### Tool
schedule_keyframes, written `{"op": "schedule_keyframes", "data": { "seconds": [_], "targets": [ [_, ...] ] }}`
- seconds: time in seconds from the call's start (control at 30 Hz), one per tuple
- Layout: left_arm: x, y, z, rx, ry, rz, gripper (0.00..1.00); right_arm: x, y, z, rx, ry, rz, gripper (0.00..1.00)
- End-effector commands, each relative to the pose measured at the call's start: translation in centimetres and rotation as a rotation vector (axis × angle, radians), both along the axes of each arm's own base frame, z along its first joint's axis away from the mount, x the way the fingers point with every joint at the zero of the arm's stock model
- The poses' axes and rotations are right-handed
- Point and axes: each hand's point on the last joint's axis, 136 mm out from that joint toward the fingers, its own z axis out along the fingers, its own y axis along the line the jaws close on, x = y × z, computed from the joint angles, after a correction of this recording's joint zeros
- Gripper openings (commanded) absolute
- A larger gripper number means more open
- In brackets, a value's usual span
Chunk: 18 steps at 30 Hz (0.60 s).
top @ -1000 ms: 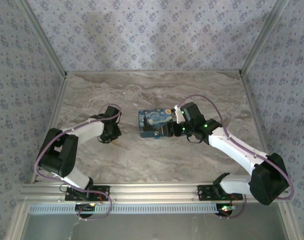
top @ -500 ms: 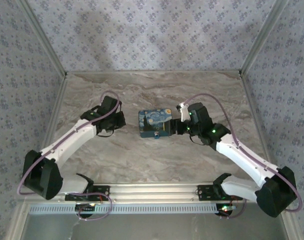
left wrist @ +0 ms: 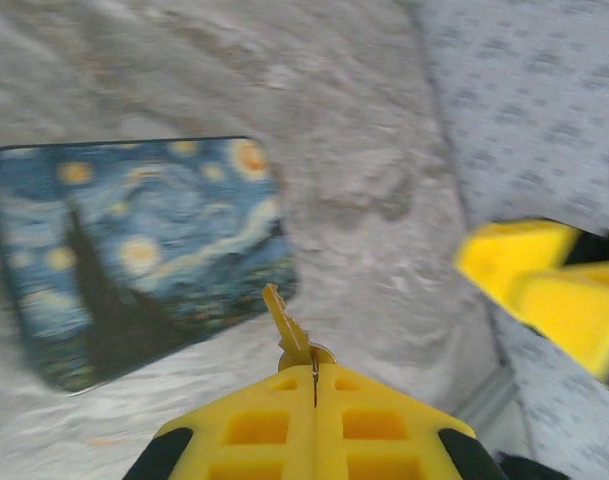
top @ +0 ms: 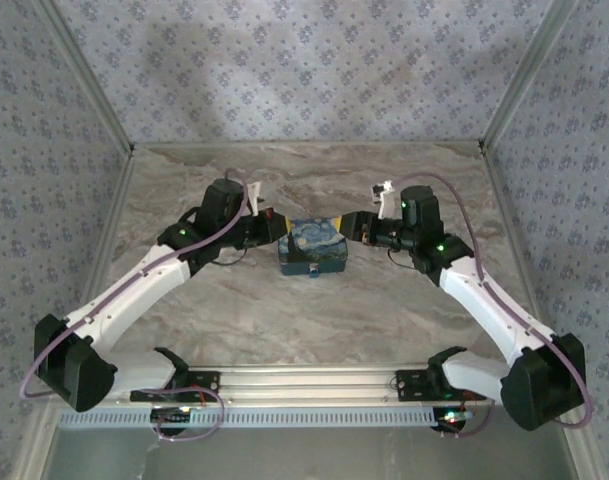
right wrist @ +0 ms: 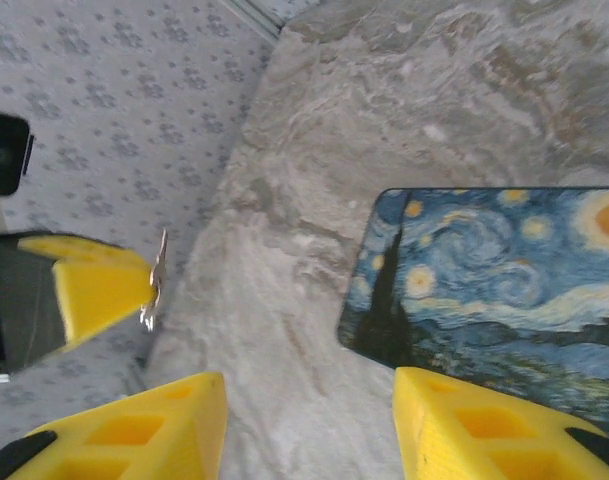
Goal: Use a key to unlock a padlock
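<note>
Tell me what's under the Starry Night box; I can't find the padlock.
The box rests flat on the marble table. Its underside and whatever lies beneath are covered.

Box (top: 312,248) btwn L tool (left wrist: 314,372), R tool (right wrist: 306,388)

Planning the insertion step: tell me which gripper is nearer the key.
Left. The left gripper is shut on the key, its blade pointing toward the Starry Night box. The right gripper hangs open, apart from the key, at the box's other side.
</note>
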Motion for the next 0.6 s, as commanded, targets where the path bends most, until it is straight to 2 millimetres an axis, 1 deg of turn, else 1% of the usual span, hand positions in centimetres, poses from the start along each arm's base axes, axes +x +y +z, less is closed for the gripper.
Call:
{"op": "schedule_keyframes", "data": {
  "seconds": [0.0, 0.07, 0.13, 0.17, 0.27, 0.37, 0.43, 0.5, 0.57],
  "targets": [
    [-1.8, -3.0, 5.7, -0.168, -0.123, -0.17, 0.0, -1.0, 2.1, 3.0, 0.137, 0.041, 0.109, 0.47],
    [-2.5, -3.9, 6.4, -0.184, -0.143, -0.219, 0.0, -1.2, 2.5, 3.6, 0.173, 0.046, 0.13, 0.45],
    [-3.2, -4.5, 7.1, -0.203, -0.163, -0.254, 0.0, -1.4, 2.6, 4.2, 0.197, 0.044, 0.137, 0.39],
    [-3.4, -4.7, 7.4, -0.216, -0.17, -0.267, 0.0, -1.5, 2.7, 4.6, 0.21, 0.042, 0.14, 0.38],
    [-3.4, -5.0, 7.9, -0.242, -0.186, -0.267, 0.0, -1.9, 2.9, 5.3, 0.221, 0.026, 0.144, 0.38],
    [-4.2, -5.5, 8.5, -0.262, -0.21, -0.306, 0.0, -2.0, 2.9, 6.0, 0.239, 0.017, 0.135, 0.37],
    [-4.3, -5.7, 8.3, -0.258, -0.209, -0.314, 0.0, -2.0, 2.8, 6.5, 0.248, 0.014, 0.132, 0.37],
    [-3.9, -5.5, 7.9, -0.244, -0.201, -0.285, 0.0, -2.3, 2.7, 7.3, 0.256, -0.012, 0.135, 0.39],
    [-3.5, -5.2, 7.8, -0.241, -0.202, -0.249, 0.0, -2.7, 2.6, 7.5, 0.232, -0.048, 0.129, 0.4]
  ]
}}
